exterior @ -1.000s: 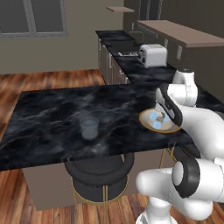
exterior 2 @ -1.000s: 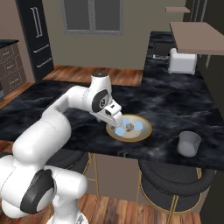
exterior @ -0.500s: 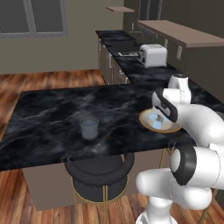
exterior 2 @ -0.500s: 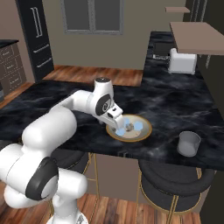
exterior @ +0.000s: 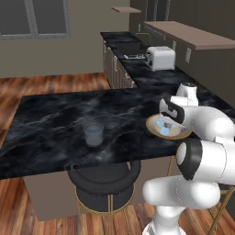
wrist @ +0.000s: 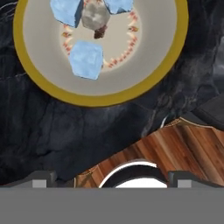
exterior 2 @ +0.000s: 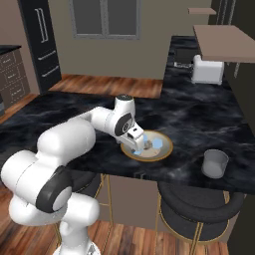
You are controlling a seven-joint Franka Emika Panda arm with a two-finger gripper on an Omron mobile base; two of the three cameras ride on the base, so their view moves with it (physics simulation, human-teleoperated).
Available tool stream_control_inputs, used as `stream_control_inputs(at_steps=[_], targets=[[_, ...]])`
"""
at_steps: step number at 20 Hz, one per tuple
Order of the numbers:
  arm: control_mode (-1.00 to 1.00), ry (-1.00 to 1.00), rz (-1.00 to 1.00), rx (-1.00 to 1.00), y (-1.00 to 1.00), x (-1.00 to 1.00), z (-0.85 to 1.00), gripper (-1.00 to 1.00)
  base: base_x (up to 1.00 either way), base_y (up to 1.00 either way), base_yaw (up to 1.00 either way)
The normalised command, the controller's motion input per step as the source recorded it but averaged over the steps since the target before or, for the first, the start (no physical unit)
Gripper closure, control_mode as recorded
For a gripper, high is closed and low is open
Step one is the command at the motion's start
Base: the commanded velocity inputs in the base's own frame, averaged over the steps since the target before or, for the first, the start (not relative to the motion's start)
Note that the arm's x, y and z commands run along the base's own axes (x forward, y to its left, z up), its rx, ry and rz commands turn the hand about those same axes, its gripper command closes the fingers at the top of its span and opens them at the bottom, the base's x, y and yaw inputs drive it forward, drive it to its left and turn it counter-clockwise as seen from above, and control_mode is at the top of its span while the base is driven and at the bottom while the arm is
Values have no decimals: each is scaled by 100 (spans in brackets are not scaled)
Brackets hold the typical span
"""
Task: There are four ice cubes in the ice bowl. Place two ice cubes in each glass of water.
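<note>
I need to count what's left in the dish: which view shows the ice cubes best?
The hand view: it looks straight down on the ice cubes in the ice bowl, though the frame crops the upper ones. Both base views show only small pale-blue specks beside the arm.

Claw (exterior 2: 140,143) spread wide above ice bowl (exterior 2: 163,152) on dark table (exterior 2: 199,117), ice cubes (exterior 2: 156,144) inside, tumbler (exterior 2: 215,163) well apart
</note>
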Motion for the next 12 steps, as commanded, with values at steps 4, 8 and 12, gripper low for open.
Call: stream_control_inputs(at_steps=[4,8,12], targets=[[-100,0,0,1,0,31,-26,-100,0,0,0],[-100,0,0,0,-1,38,-24,-100,0,0,0],[-100,0,0,0,0,37,-21,-100,0,0,0]])
